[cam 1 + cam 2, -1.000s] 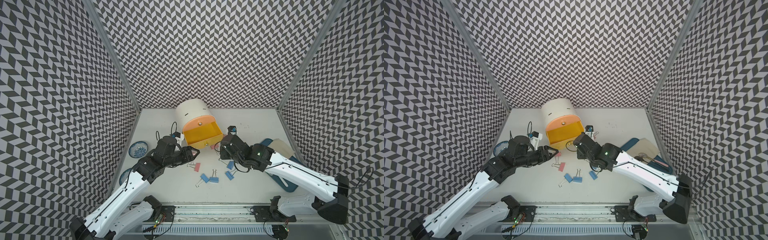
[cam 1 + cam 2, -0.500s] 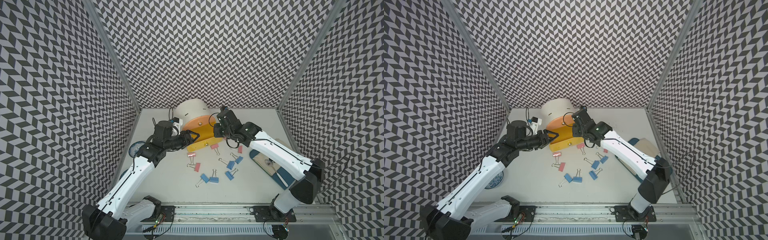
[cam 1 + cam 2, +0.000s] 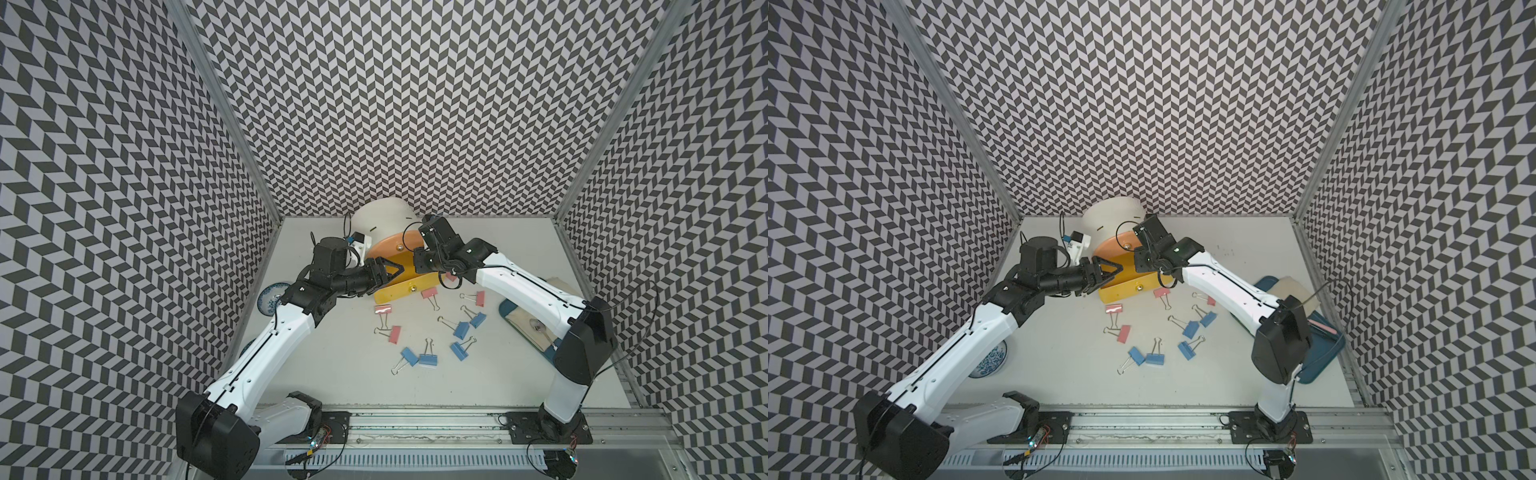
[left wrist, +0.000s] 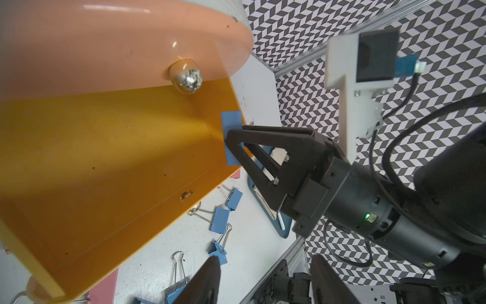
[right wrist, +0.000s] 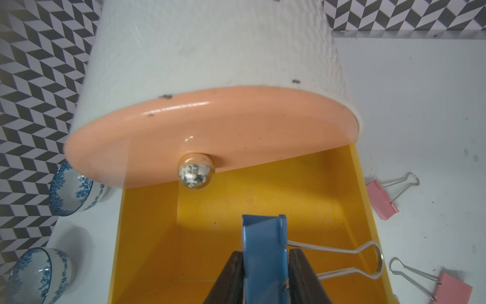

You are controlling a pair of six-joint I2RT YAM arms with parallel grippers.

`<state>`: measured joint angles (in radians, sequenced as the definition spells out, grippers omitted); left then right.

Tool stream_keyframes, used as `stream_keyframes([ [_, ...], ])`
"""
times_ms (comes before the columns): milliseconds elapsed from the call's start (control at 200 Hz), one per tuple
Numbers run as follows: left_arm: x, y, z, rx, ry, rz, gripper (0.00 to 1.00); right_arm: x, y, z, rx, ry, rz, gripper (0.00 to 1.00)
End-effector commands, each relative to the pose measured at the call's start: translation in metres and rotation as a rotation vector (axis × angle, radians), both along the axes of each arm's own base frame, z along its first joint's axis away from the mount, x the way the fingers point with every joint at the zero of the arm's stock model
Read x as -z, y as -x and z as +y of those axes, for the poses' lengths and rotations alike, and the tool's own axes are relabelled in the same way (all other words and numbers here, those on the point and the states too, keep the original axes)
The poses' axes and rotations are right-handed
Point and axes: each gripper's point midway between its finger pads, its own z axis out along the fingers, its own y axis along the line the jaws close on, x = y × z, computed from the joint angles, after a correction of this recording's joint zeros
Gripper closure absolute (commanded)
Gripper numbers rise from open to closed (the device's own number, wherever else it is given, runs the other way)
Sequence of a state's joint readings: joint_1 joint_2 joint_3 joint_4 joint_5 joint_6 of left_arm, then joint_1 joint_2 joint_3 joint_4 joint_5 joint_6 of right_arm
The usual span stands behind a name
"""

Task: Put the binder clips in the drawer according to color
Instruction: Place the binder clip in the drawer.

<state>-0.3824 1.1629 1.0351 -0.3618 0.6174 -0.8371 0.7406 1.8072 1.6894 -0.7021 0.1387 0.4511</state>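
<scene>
In the right gripper (image 5: 265, 254), clamped tight, a blue binder clip (image 5: 263, 234) above the yellow drawer (image 5: 184, 250)

glossy plastic yellow drawer (image 5: 157, 250), shiny metal knob (image 5: 196, 172), matt blue binder clip (image 5: 263, 252).

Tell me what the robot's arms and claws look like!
The left arm and right arm have smooth white shells, chunky black joints and thin black cables along them. The left gripper and right gripper are black, with hollow triangle fingers. A small green light glows near the right gripper.
</scene>
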Motion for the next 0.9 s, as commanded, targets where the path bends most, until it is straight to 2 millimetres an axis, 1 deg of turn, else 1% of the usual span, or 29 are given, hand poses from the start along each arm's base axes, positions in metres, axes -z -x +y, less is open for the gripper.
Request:
stream_keyframes([
  [0, -0.016, 0.004, 0.005, 0.001, 0.004, -0.058, 0.41, -0.016, -0.01, 0.01, -0.019, -0.052, -0.045, 0.59],
  [150, -0.017, 0.008, 0.009, -0.005, -0.009, -0.063, 0.41, -0.023, -0.012, 0.011, -0.02, -0.058, -0.063, 0.48],
  [275, -0.02, 0.01, 0.012, -0.011, -0.018, -0.068, 0.41, -0.034, -0.013, 0.011, -0.016, -0.069, -0.084, 0.47],
  [441, -0.024, 0.013, 0.019, -0.029, -0.06, -0.08, 0.41, -0.056, -0.01, 0.01, -0.024, -0.102, -0.117, 0.46],
  [621, -0.022, 0.02, 0.034, -0.065, -0.147, -0.094, 0.41, -0.08, 0.003, 0.002, -0.038, -0.139, -0.146, 0.46],
  [716, -0.019, 0.028, 0.043, -0.085, -0.198, -0.101, 0.42, -0.087, 0.014, -0.005, -0.043, -0.15, -0.155, 0.46],
  [816, -0.015, 0.039, 0.051, -0.098, -0.253, -0.107, 0.42, -0.086, 0.027, -0.012, -0.051, -0.152, -0.147, 0.46],
  [891, -0.008, 0.047, 0.056, -0.104, -0.293, -0.101, 0.42, -0.081, 0.038, -0.017, -0.063, -0.153, -0.132, 0.46],
])
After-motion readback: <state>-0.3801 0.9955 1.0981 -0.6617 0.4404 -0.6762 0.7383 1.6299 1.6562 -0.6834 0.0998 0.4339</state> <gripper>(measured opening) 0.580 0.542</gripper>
